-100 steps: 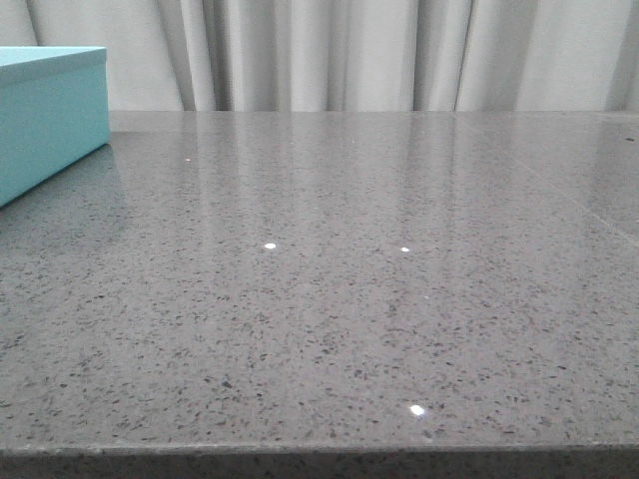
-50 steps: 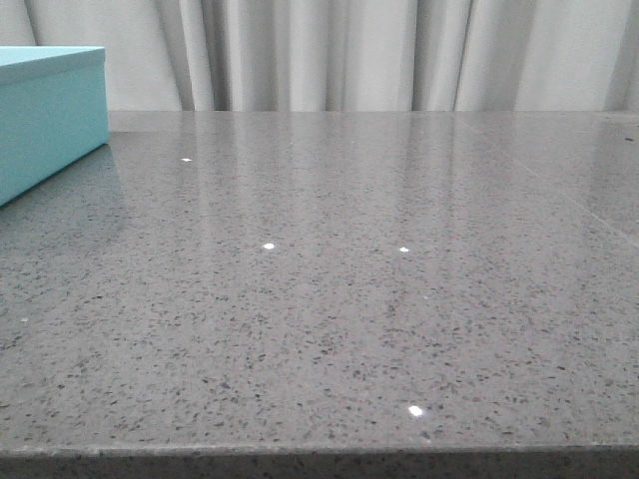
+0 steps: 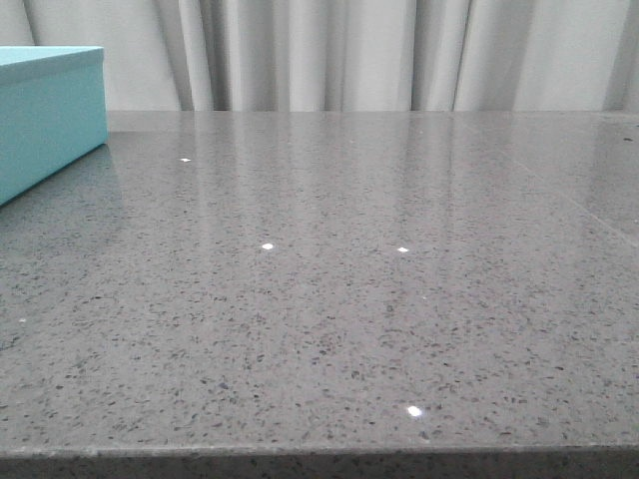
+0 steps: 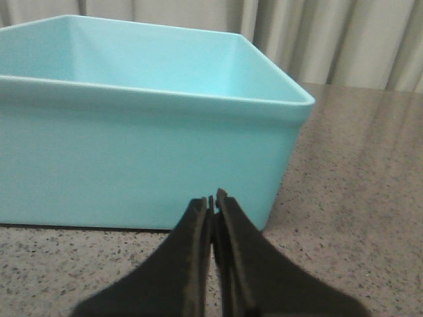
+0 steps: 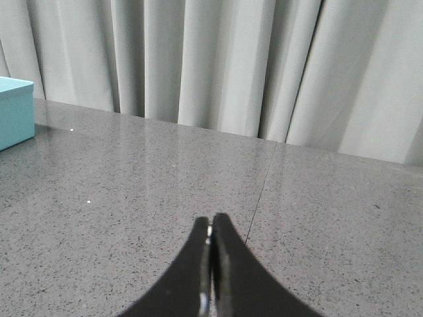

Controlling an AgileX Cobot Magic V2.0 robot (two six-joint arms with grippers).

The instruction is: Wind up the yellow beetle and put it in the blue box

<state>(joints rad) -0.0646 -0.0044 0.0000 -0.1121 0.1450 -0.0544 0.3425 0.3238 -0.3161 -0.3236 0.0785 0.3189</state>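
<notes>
The blue box [image 3: 50, 115] stands at the far left of the grey table, cut by the frame edge. It fills the left wrist view [image 4: 145, 158], where its open top and pale turquoise inside show. It shows small at the edge of the right wrist view [image 5: 14, 112]. My left gripper [image 4: 211, 198] is shut and empty, close in front of the box's near wall. My right gripper [image 5: 210, 219] is shut and empty, high over bare table. The yellow beetle is out of view in every frame. Neither gripper shows in the front view.
The grey speckled stone table [image 3: 349, 299] runs to a front edge at the bottom of the front view. A thin seam [image 5: 261, 191] crosses it. Pale curtains [image 3: 349, 50] hang behind the table's far edge.
The blue box sits at the same spot in the front view as a second ago. Nothing has visibly changed.
</notes>
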